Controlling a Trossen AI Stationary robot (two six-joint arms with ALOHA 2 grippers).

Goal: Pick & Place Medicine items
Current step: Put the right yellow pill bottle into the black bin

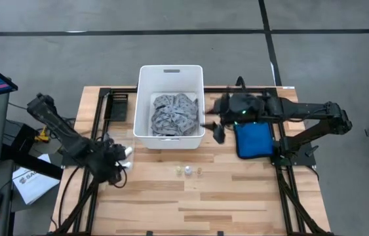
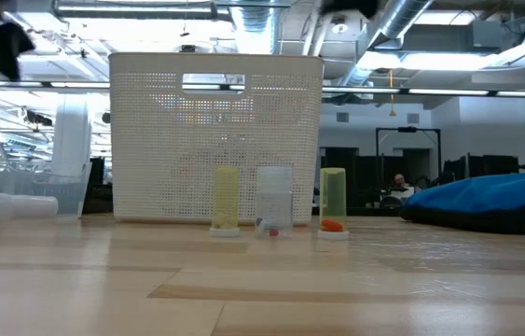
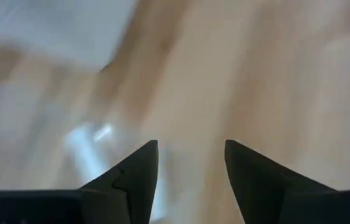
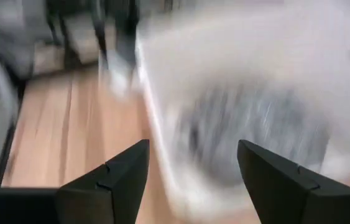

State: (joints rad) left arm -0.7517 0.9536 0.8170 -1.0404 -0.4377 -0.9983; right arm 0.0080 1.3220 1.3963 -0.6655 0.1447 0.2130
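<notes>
1. High view: the white perforated plastic bin point(image 1: 171, 75) holds a grey patterned cloth point(image 1: 173, 113); three small pale vials point(image 1: 189, 171) stand on the wooden bench point(image 1: 236, 196) in front of it. The right gripper point(image 1: 215, 128) hangs beside the bin, by the blue padded pouch point(image 1: 253, 139). The left gripper point(image 1: 120, 157) is well above the bench's left.
2. Low view: two yellowish vials point(image 2: 226, 199) flank a clear one.
3. Left wrist view: jaws apart, empty; a blurred pale tube point(image 3: 91, 149), perhaps, lies ahead.
4. Right wrist view: jaws wide, empty.
</notes>
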